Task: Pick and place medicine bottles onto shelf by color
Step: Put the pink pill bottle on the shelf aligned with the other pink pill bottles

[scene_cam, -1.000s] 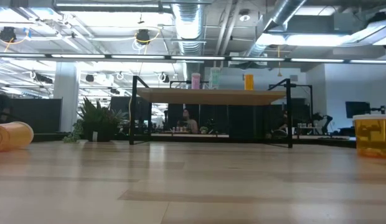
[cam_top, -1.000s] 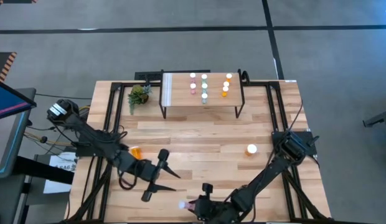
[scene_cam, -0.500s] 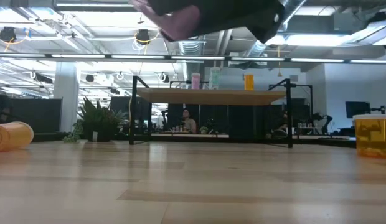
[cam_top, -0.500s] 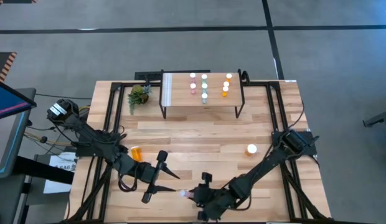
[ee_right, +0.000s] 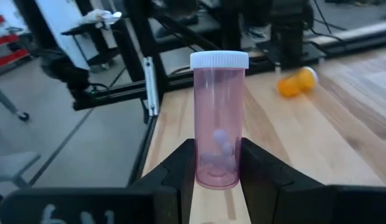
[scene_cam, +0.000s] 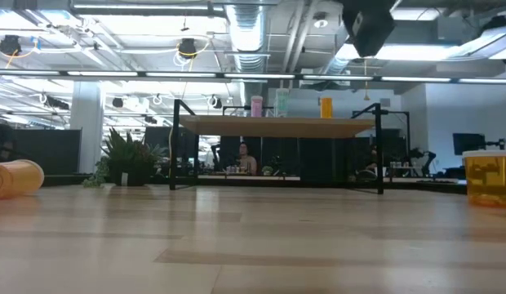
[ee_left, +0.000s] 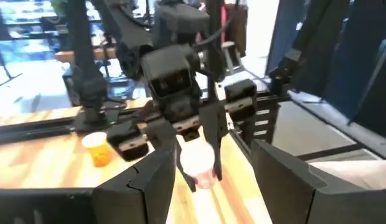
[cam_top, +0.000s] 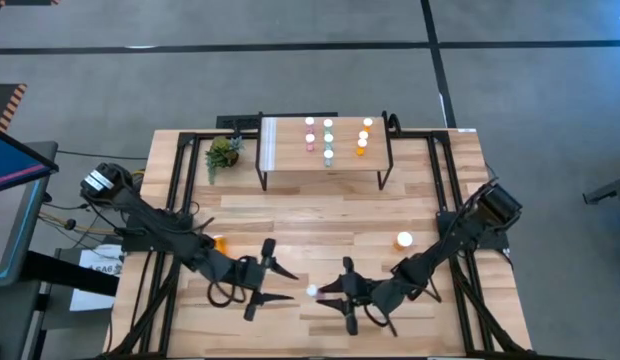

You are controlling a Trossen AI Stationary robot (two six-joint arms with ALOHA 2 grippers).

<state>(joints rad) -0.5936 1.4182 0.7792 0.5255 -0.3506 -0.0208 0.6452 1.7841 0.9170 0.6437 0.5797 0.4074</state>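
The pink medicine bottle [ee_right: 219, 118], clear-walled with a white cap and a few pale pills lying at its bottom, stands upright pinched between the two fingers of the right claw [ee_right: 218, 165], held above the near middle of the counter [cam_top: 320, 225]; from above only its white cap shows at the claw's tip. The left claw [cam_top: 271, 283] hovers just to its left with its fingers spread and nothing between them, pointing toward the bottle. An orange bottle [cam_top: 220, 243] lies on its side on the counter at the left, partly hidden by the left arm, and a larger orange bottle [cam_top: 404, 240] stands upright at the right, well apart from both claws. At the far side stands the shelf [cam_top: 290, 160], and on its light wood top the sorted bottles are set in rows: two pink [cam_top: 310, 134] on the left, three teal [cam_top: 328, 139] in the middle, three orange [cam_top: 364, 135] on the right, all upright with white caps. What these hold cannot be told. A small green plant [cam_top: 223, 153] sits on the counter just left of the shelf.
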